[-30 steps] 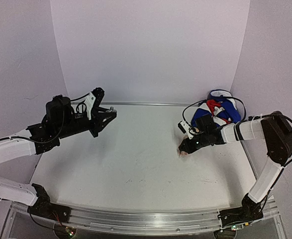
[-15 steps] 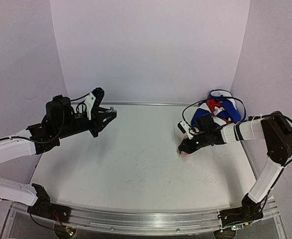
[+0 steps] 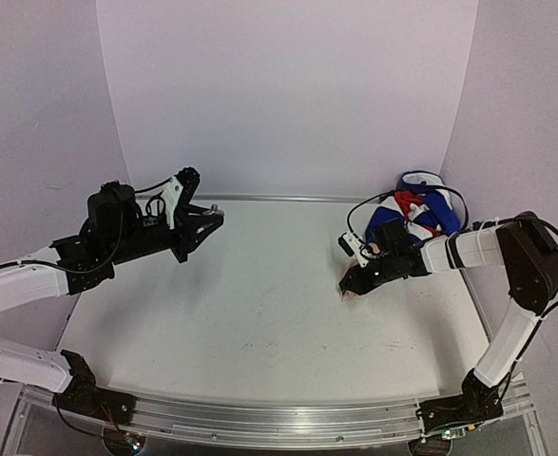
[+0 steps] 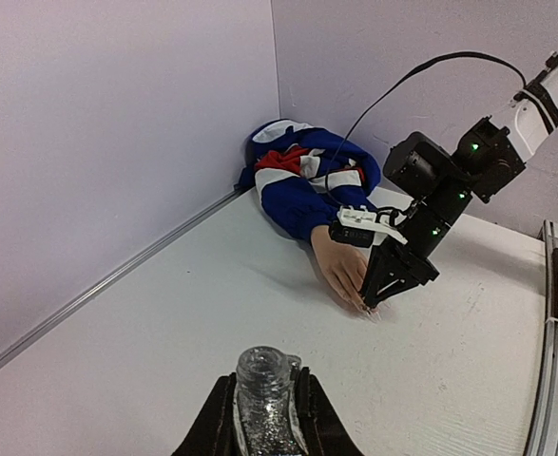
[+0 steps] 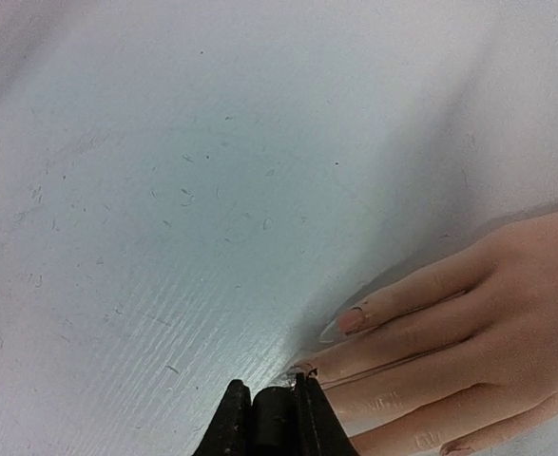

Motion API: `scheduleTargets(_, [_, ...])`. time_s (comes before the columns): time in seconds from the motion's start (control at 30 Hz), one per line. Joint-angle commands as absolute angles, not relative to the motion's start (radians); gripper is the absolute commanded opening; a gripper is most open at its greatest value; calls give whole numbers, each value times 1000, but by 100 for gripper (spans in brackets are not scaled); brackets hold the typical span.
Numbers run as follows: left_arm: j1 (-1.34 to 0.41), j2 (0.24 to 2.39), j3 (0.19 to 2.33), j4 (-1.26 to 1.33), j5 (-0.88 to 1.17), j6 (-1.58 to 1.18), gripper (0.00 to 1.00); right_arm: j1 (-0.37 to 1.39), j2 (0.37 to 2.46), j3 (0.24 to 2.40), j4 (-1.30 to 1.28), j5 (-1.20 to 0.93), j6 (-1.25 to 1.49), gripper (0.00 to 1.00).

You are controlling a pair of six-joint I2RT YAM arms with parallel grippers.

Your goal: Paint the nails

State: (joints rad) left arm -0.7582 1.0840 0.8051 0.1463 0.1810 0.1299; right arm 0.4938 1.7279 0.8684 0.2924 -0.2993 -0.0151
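Observation:
A pale mannequin hand (image 4: 338, 264) lies palm down at the right, its blue, white and red sleeve (image 3: 421, 209) bunched in the far corner. My right gripper (image 5: 271, 399) is shut on a dark brush cap (image 5: 275, 423), and its tip rests on a fingertip nail (image 5: 304, 365). The neighbouring nail (image 5: 353, 320) shows pinkish. From above, the right gripper (image 3: 355, 282) hangs low over the fingertips (image 3: 351, 295). My left gripper (image 4: 262, 418) is shut on an uncapped glass bottle (image 4: 262, 389) of silver glitter polish and holds it up at the left (image 3: 207, 217).
Lilac walls close in the white table (image 3: 259, 313) at the back and on both sides. An aluminium rail (image 3: 279, 418) runs along the near edge. The right arm's cable (image 3: 369, 204) loops above the sleeve.
My right gripper has crept a touch to the left over the fingertips. The left arm and the bottle have stayed still.

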Motion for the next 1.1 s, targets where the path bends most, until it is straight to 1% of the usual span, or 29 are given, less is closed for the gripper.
scheduleTargets(0.0, [-753,1058,850,173,189,119,0,502,1736,897,288,-325,-13,0])
scheduleTargets(0.53, [-753,1054,850,173,189,119,0,508,1690,881,303,-362,-17,0])
scheduleTargets(0.83, [-754,1051,848,173,187,119,0,507,1634,856,328,-282,-8,0])
scheduleTargets(1.07, [-753,1052,849,173,189,119,0,507,1653,863,323,-229,-8,0])
